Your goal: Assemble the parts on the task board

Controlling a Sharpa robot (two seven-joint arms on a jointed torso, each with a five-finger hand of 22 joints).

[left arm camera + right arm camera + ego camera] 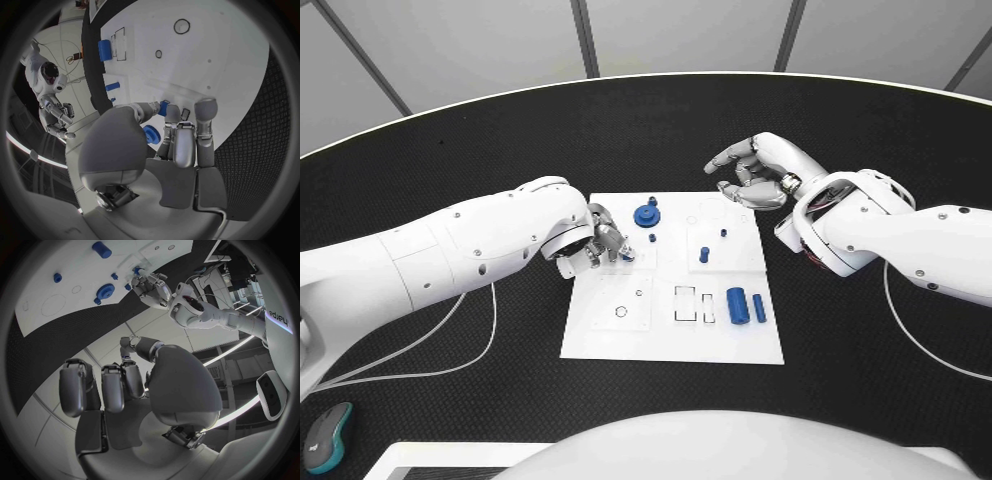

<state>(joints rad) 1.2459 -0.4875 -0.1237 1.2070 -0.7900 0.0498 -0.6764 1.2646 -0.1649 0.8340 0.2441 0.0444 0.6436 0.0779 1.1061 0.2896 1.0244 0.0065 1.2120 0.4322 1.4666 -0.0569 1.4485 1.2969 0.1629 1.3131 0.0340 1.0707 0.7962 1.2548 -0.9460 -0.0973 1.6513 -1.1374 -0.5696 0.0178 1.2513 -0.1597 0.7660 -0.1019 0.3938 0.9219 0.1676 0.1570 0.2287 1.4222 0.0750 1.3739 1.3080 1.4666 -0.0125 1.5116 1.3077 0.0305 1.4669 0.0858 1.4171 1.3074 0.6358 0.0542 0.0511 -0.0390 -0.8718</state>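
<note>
The white task board [668,335] lies mid-table. My left hand [596,240] rests at its left edge and pinches a small blue part [164,108] between thumb and a finger, low over the board; this small blue part [626,255] also shows at the fingertips from the head. A blue gear-like part [646,214] stands just beyond that hand, seen behind the fingers as a blue gear-like part [150,134]. A small blue peg [705,254] stands mid-board. Two blue cylinders [736,298] lie at the board's right side. My right hand [754,172] hovers past the board's far right corner, fingers loosely curved, holding nothing.
Rectangular outlines [687,303] and a circle outline [623,312] mark the board's near half. A teal device [326,435] lies at the table's near left. A thin white cable [473,345] runs under my left arm. Black tabletop surrounds the board.
</note>
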